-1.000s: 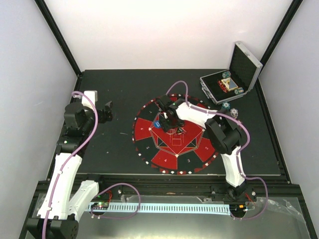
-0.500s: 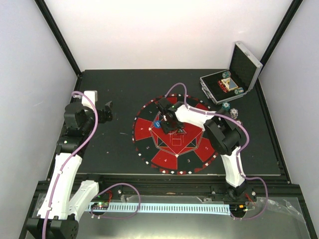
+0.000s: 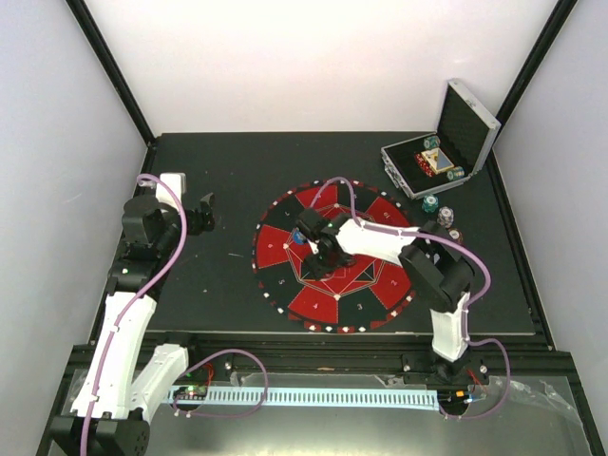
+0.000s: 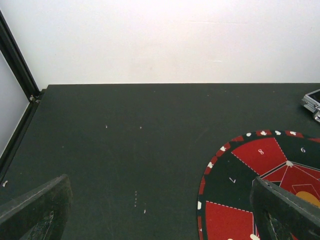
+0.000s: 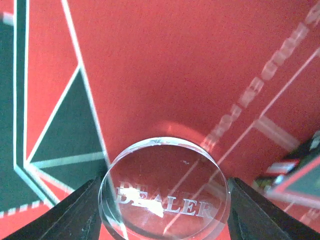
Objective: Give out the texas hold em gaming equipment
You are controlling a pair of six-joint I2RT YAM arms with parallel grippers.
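Observation:
A clear round disc [image 5: 165,190] engraved DEALER sits between my right gripper's [image 5: 165,212] fingers, just over the red field of the mat [image 5: 175,60]. Both fingers [image 5: 80,215] touch its rim, so the gripper is shut on it. From above, the right gripper [image 3: 318,249] is low over the mat's centre-left, with a blue marker disc [image 3: 297,239] just to its left. A teal chip [image 3: 430,202] and white-grey chips [image 3: 446,219] lie on the table near the case. My left gripper [image 3: 202,214] hangs open over bare table at the left, holding nothing [image 4: 160,215].
The open silver case [image 3: 446,152] with more chips and cards stands at the back right. The round red-and-black mat [image 3: 285,271] covers the table's middle, and its left edge [image 4: 235,175] shows in the left wrist view. Walls close in on three sides.
My right gripper has moved toward the near side over the mat's centre and its fingers have closed in. The left arm has not moved.

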